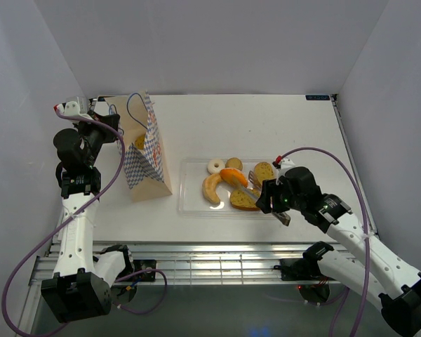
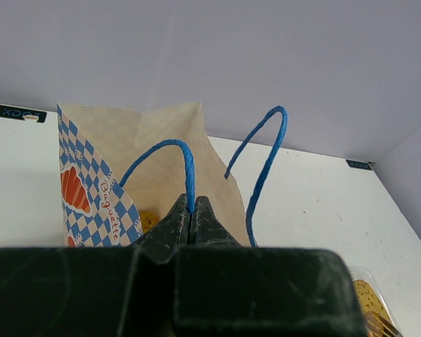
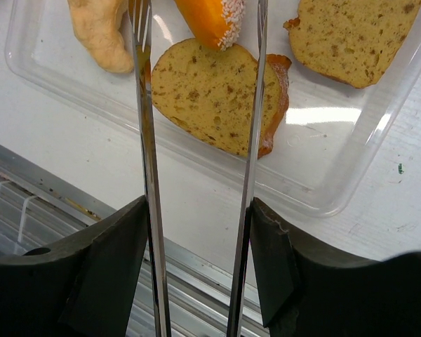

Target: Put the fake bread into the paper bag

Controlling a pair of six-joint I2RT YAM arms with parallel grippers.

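**A:** Left arm?

**B:** Reared up beside the paper bag (image 1: 152,156). The left gripper (image 2: 191,213) is pinched tight on one blue cord handle (image 2: 190,172).

**A:** Right?

**B:** Low over the clear tray (image 3: 337,189). The right gripper (image 3: 198,210) clasps metal tongs (image 3: 146,140), arms spread astride a toast slice (image 3: 210,105); contact unclear. Fake bread (image 1: 211,188) lies in the tray. Something yellowish sits inside the bag, mostly hidden.
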